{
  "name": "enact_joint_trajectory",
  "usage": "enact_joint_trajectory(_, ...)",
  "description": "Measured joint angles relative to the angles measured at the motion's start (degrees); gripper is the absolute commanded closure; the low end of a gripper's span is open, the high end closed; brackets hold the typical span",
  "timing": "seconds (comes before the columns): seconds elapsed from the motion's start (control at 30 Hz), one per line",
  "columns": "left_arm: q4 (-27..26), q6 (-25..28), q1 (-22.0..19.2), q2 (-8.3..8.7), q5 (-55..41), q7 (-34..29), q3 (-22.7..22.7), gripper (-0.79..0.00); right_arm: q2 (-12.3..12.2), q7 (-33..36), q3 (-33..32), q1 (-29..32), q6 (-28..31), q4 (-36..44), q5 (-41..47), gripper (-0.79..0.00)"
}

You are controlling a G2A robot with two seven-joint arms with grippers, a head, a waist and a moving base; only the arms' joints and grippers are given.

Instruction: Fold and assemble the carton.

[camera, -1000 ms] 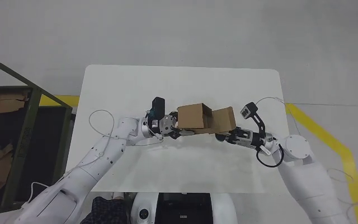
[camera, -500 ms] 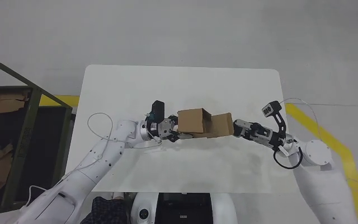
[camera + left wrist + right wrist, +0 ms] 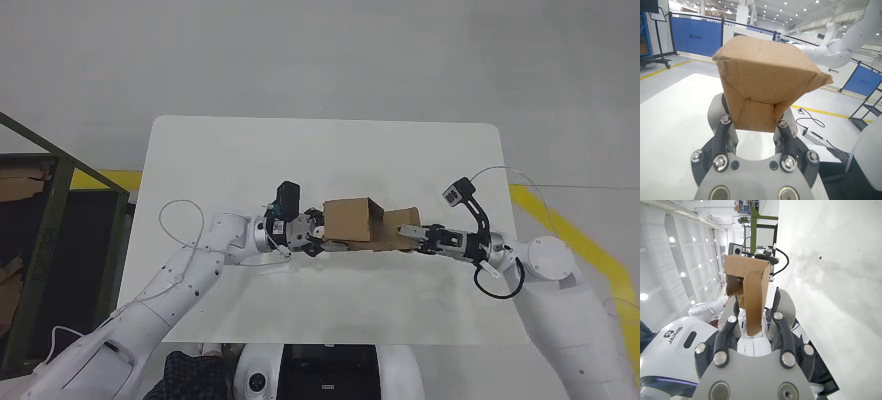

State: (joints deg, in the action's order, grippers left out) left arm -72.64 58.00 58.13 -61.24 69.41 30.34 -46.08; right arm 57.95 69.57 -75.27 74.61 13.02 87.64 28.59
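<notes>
- Left gripper (image 3: 755, 115): clamped on the narrow end of the carton (image 3: 764, 72), with one finger on each side wall. We take this as the sole firm hold.
- Right gripper (image 3: 755, 313): fingers spread wide, with a loose flap (image 3: 753, 294) standing in the gap. We cannot see either pad pressing on the board.
- Carton: brown corrugated board, partly erected into a box. It spans the space between the two grippers and appears to hang clear of the table (image 3: 300, 150), above its middle. The end toward the right arm is open, with the flaps unfolded.
- Handling, as we judge it: the board is light, so one grip carries it. The panels are stiff across their faces but hinge readily along the creases. The matt surface should not slip, though a hard pinch would dent the fluting.
- Where to hold, as we judge it: on a panel edge close to a crease, where the board resists bending. A flap taken at its free tip would swing and not steer.
- Table: white and flat, lying beneath and beyond the carton, a support for pressing flaps home.
</notes>
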Motion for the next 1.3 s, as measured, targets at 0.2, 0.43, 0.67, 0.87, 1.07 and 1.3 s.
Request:
enact_joint_trajectory(0.2,0.22,0.00,-0.96,0.39,-1.83,0.00,1.80,-0.529,0.31,0.80,2.06,-1.37,0.81,-1.64,0.26,0.000)
enact_joint_trajectory(0.43,0.40,0.00,-2.27,1.07,-4.19,0.90,4.40,-0.785,0.35,0.99,2.15,-1.70,1.87,-2.64,1.48,0.000)
enact_joint_trajectory(0.67,-0.07,0.00,-3.61,1.99,-5.65,2.68,6.13,-0.785,0.36,0.73,2.26,-1.18,2.69,-2.74,2.40,0.000)
enact_joint_trajectory(0.87,-1.07,0.00,-4.47,2.95,-5.92,4.08,6.00,-0.785,0.34,0.25,2.62,-0.76,2.68,-2.69,1.69,0.000)
enact_joint_trajectory(1.07,-2.21,0.00,-4.86,3.68,-5.97,3.02,5.85,-0.785,0.28,-0.47,2.93,-0.48,2.21,-2.31,0.44,0.000)
enact_joint_trajectory(1.3,-2.58,0.00,-5.15,4.00,-6.95,0.26,5.69,-0.785,0.25,-1.09,3.42,-0.14,1.63,-1.39,-0.43,0.000)
